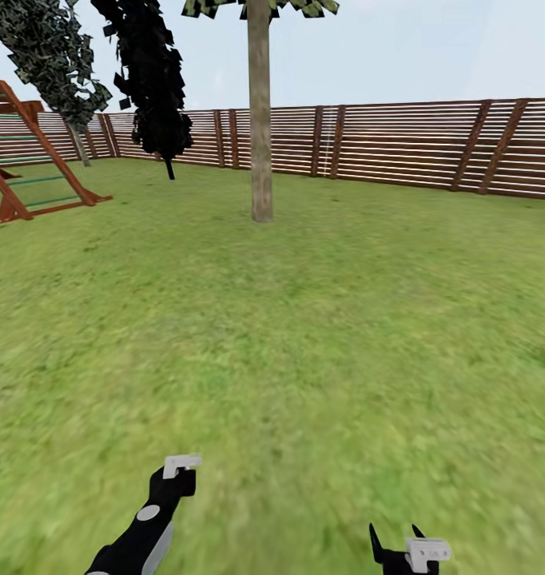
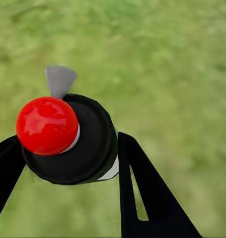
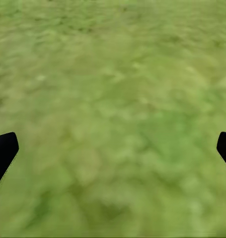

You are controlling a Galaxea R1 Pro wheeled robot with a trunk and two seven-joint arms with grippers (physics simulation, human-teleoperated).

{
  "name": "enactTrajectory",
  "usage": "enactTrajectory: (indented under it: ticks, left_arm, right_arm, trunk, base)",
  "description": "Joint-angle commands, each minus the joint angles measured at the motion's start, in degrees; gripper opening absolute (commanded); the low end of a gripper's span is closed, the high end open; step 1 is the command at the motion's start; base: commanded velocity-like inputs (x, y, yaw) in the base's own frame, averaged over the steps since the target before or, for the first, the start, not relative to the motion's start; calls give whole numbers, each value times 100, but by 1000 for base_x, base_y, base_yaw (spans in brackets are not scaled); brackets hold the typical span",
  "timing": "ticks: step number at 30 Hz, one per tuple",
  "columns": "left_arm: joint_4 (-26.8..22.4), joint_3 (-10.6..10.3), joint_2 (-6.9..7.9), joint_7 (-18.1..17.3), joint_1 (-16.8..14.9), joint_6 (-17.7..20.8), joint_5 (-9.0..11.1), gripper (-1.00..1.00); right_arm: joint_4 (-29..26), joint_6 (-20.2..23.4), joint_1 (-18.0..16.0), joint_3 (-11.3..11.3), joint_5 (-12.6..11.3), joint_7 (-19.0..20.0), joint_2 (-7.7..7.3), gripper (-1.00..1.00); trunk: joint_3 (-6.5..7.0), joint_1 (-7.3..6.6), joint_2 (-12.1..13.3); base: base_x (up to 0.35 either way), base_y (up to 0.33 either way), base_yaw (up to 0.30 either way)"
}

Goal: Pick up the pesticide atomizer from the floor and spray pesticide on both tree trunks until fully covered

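Holding a sprayer in the left tool (image 2: 68,148), with open lawn (image 1: 304,335) ahead.

Left wrist view: the two black fingers (image 2: 142,188) are closed against a round black sprayer (image 2: 88,148) with a red knob and a grey nozzle, held clear above the grass. Right tool (image 3: 113,148) stands wide, holding nothing, over bare grass. A pale thick tree trunk (image 1: 260,120) rises well ahead near the slatted wooden fence (image 1: 416,144); a thin dark-leaved tree (image 1: 157,80) and a red climbing frame (image 1: 25,152) stand far left. Wide unobstructed grass lies between robot and trunk.
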Motion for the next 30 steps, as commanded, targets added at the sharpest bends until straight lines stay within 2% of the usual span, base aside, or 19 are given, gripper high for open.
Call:
enactTrajectory:
  ticks: [1,30]
  left_arm:
    - [4,-3,-2,1,0,1,-1,-100]
    - [17,-9,-16,8,0,1,-1,-100]
  right_arm:
    - [0,0,-1,0,0,3,0,100]
    - [0,0,-1,0,0,-2,0,100]
  trunk:
    - [0,0,0]
    - [0,0,0]
  base:
    - [340,0,0]
    - [340,0,0]
